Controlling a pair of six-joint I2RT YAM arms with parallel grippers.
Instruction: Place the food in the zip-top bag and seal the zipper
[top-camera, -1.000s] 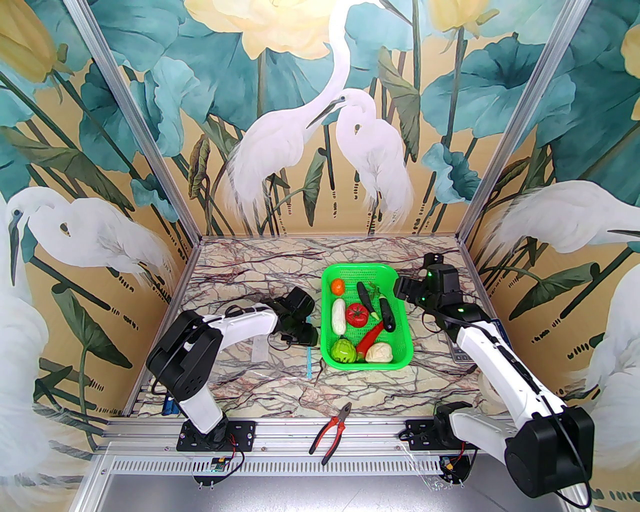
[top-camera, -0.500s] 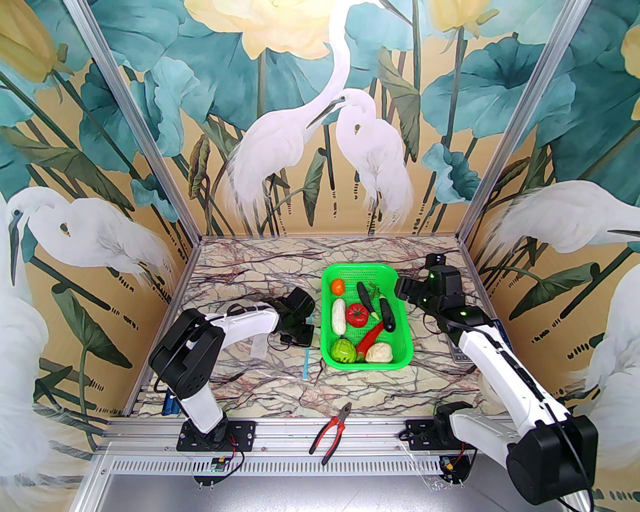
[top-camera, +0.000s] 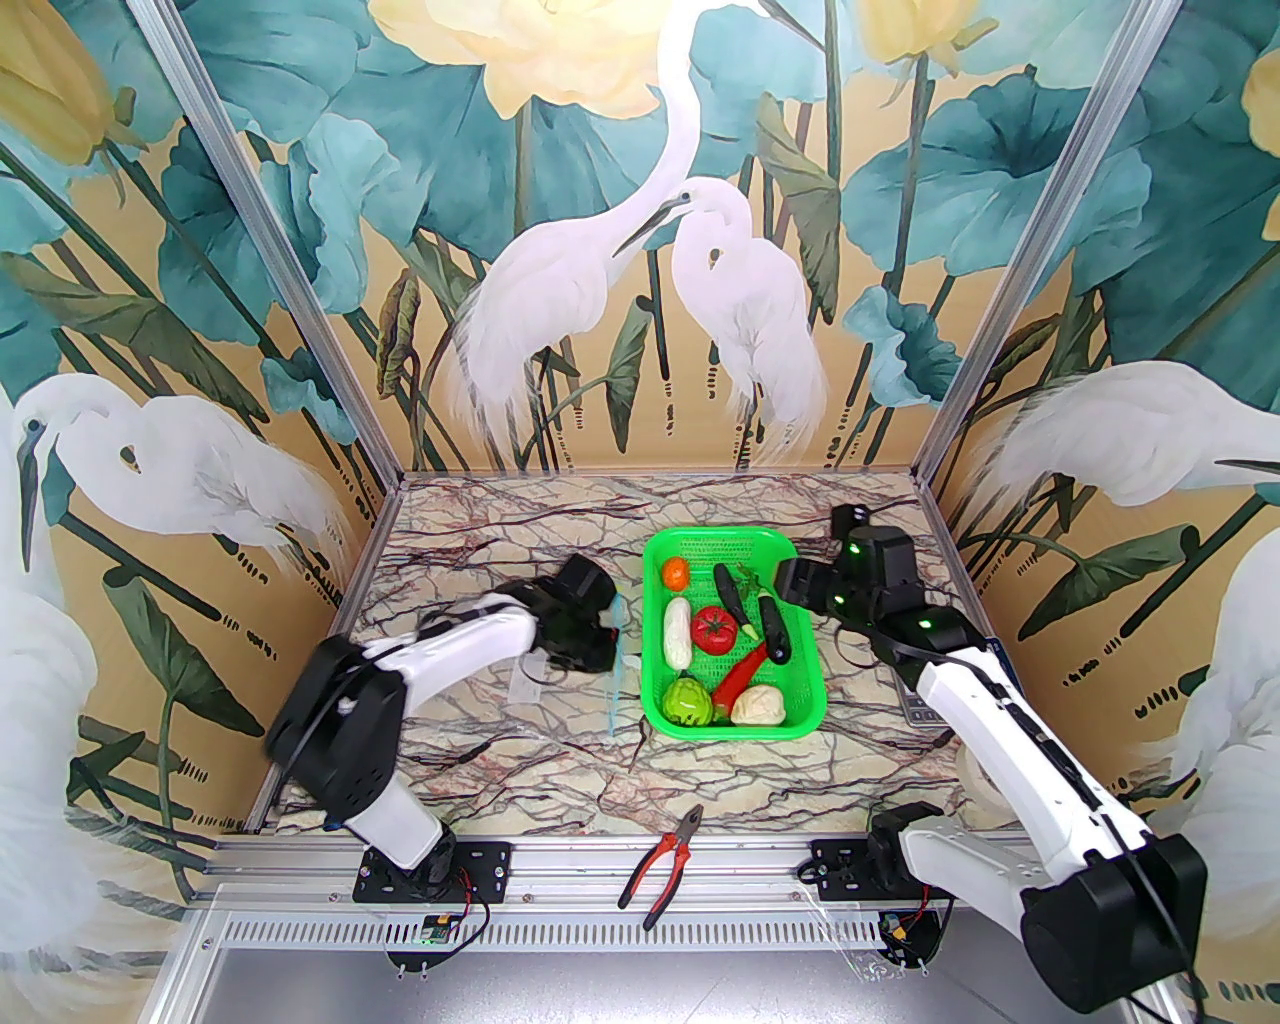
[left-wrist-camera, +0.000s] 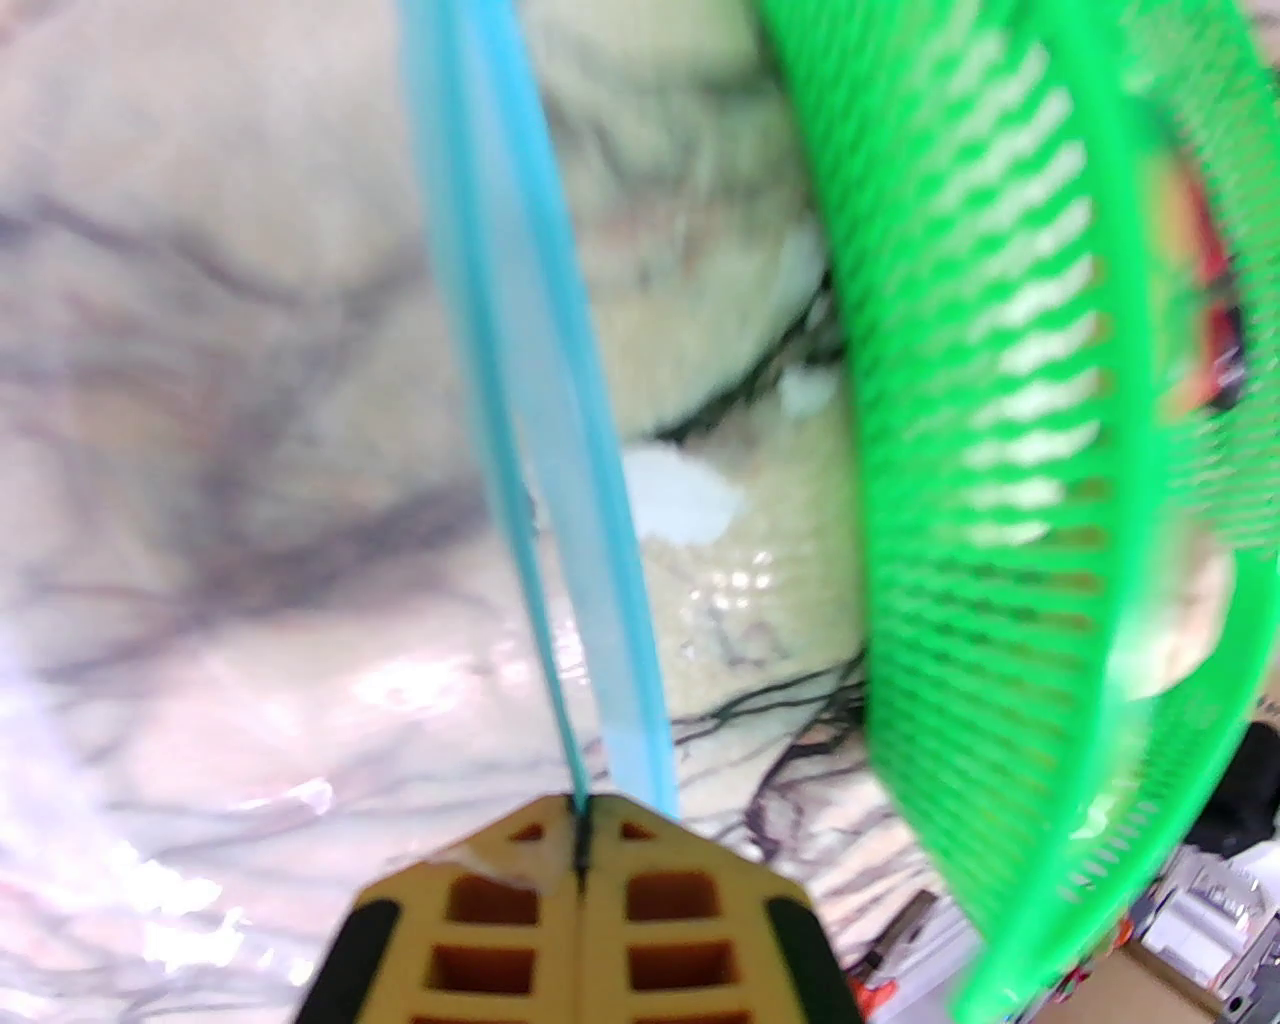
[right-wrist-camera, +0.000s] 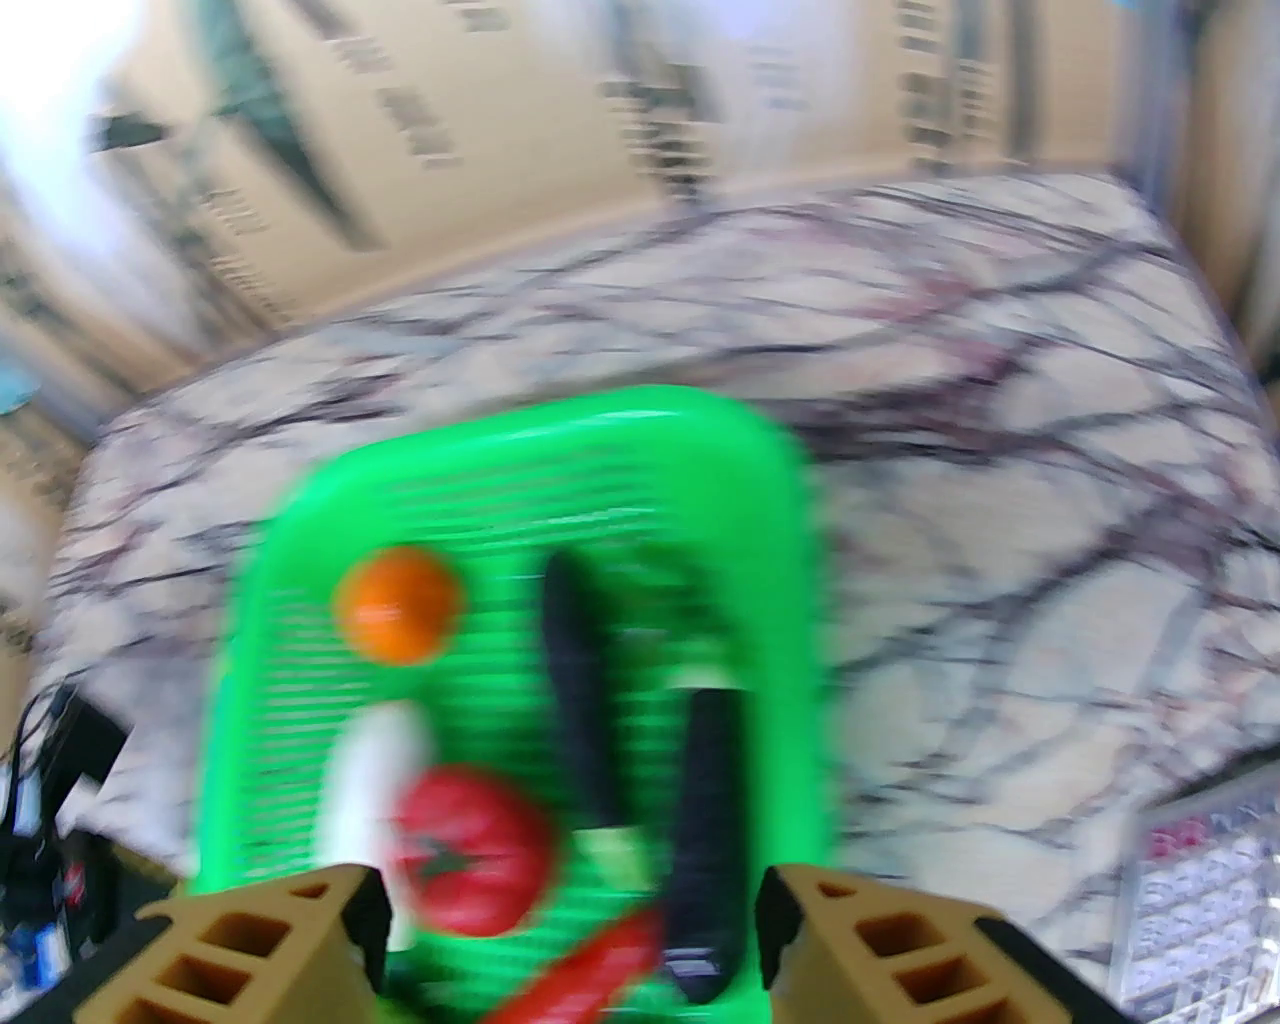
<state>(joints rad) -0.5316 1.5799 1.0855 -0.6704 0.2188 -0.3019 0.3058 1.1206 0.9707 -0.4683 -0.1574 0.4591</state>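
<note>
- At the near rail, between the two arm bases: red-handled pliers (top-camera: 662, 865), nose pointing away.
- On the marbled worktop (top-camera: 560, 790), left of centre: the zip-top bag (top-camera: 540, 725), clear and crinkled, white label patch showing.
- Along the bag's right edge, just beside the basket: the zipper (left-wrist-camera: 530, 400), a light blue strip, near end down on the worktop, far end slanting up.
- Clamped together partway along that strip: the left hand (left-wrist-camera: 580, 812), tan fingers pressed flush, strip pinched between them.
- At mid worktop: the green mesh basket (top-camera: 800, 725), holding all the food. Cauliflower (top-camera: 757, 705) and cabbage (top-camera: 686, 699) at the near wall. Chili (top-camera: 738, 676), red tomato (top-camera: 714, 629) and cucumber (top-camera: 677, 631) in the middle. Near eggplant (top-camera: 776, 630) and far eggplant (top-camera: 728, 590) to the right. Orange tomato (top-camera: 676, 572) in the far left corner.
- Above the basket's far right rim: the right hand (right-wrist-camera: 565, 885), fingers wide apart, gripping nothing.
</note>
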